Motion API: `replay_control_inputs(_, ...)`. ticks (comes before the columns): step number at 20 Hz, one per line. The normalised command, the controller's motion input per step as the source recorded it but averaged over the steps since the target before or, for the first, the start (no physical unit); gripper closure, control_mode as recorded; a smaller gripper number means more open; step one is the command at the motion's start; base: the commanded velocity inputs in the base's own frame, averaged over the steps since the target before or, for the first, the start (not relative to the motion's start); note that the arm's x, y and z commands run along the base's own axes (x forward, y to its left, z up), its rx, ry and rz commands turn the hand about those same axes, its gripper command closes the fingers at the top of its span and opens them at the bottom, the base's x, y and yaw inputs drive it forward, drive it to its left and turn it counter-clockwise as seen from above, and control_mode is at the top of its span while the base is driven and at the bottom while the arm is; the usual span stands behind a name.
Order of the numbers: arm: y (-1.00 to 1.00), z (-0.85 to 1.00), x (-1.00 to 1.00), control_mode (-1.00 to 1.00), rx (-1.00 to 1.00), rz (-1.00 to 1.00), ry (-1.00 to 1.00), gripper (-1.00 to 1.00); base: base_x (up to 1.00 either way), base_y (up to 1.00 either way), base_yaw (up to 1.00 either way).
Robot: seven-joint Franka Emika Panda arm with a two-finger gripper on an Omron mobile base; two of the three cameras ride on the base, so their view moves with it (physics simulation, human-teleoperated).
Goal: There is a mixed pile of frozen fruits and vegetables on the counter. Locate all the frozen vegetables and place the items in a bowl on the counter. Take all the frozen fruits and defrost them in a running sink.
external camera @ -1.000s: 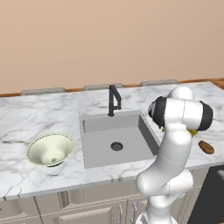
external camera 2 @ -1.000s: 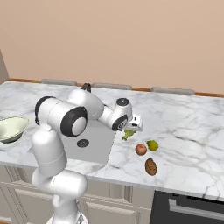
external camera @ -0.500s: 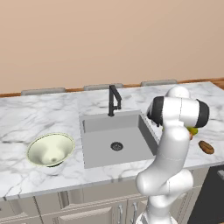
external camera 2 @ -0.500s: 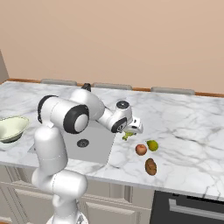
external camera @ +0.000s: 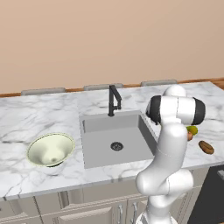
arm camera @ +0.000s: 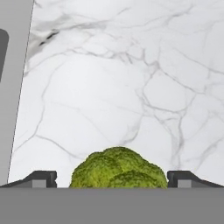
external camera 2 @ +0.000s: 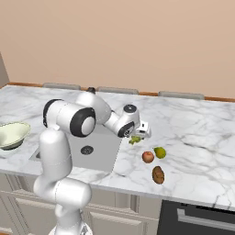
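Gripper (arm camera: 112,179) low over the broccoli floret (arm camera: 119,169), jaws spread wide, one tip each side of it, nothing clamped yet — set up that way so a plain squeeze takes the floret across its crown. In the right base view the gripper (external camera 2: 139,133) sits on the counter (external camera 2: 197,133) just past the sink's (external camera 2: 98,147) right rim, floret (external camera 2: 134,140) under it.

Rest of the pile lies a bit nearer the front edge: red apple (external camera 2: 148,157) and yellow-green pear (external camera 2: 159,152) close together, brown potato (external camera 2: 158,174) nearest the front edge. Bowl (external camera: 50,150) is far off at the worktop's left end, sink between — so the floret, a veg, needs a long carry over the basin. Faucet (external camera: 113,99) stands at the sink's back edge; whether water's running can't be told.

Vs. a sec ago: hand has dropped slightly closer onto the floret, jaw width unchanged; floret has tipped and shifted a bit, other foods and bowl haven't shifted, base hasn't driven.
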Motion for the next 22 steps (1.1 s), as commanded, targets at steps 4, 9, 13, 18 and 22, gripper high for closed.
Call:
replay_control_inputs(4,-0.16,-0.26,0.01,-1.00,0.00,0.00,0.02,-1.00,0.00,0.00,0.00)
replay_control_inputs(9,-0.22,-0.39,0.00,-1.00,0.00,0.00,0.06,-1.00,0.00,0.00,0.00)
replay_control_inputs(13,-0.15,-0.41,0.00,-1.00,0.00,0.00,0.10,-1.00,0.00,0.00,0.00)
replay_control_inputs(18,-0.03,-0.35,0.00,-1.00,0.00,0.00,0.10,-1.00,0.00,0.00,0.00)
replay_control_inputs(22,0.00,-0.28,0.00,-1.00,0.00,0.00,0.05,1.00,0.00,0.00,0.00)
